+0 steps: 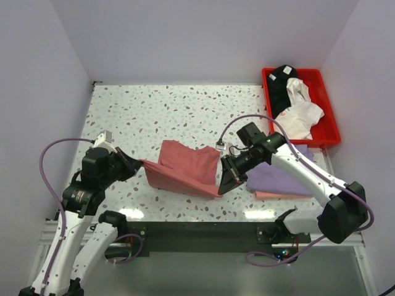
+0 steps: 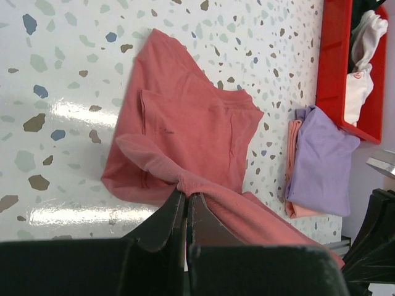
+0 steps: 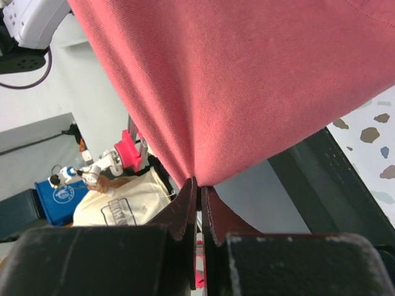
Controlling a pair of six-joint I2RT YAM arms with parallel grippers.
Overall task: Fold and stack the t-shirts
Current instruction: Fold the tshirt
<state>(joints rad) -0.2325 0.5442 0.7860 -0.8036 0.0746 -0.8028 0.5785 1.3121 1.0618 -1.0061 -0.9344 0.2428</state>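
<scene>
The dusty red t-shirt (image 1: 185, 168) lies partly folded in the middle of the table, its near edge lifted. My left gripper (image 1: 141, 163) is shut on its near left corner (image 2: 185, 185). My right gripper (image 1: 221, 188) is shut on its near right corner (image 3: 197, 176). The cloth hangs stretched between them. A folded lavender t-shirt (image 1: 279, 176) lies on a folded pale pink one (image 1: 271, 195) at the right; both show in the left wrist view (image 2: 321, 154). White (image 1: 301, 111) and black (image 1: 281, 86) shirts lie in the red tray (image 1: 331, 123).
The red plastic tray stands at the back right corner, also in the left wrist view (image 2: 333, 61). The speckled table (image 1: 166, 111) reaches the back wall. The black front rail (image 1: 197, 237) runs along the near edge.
</scene>
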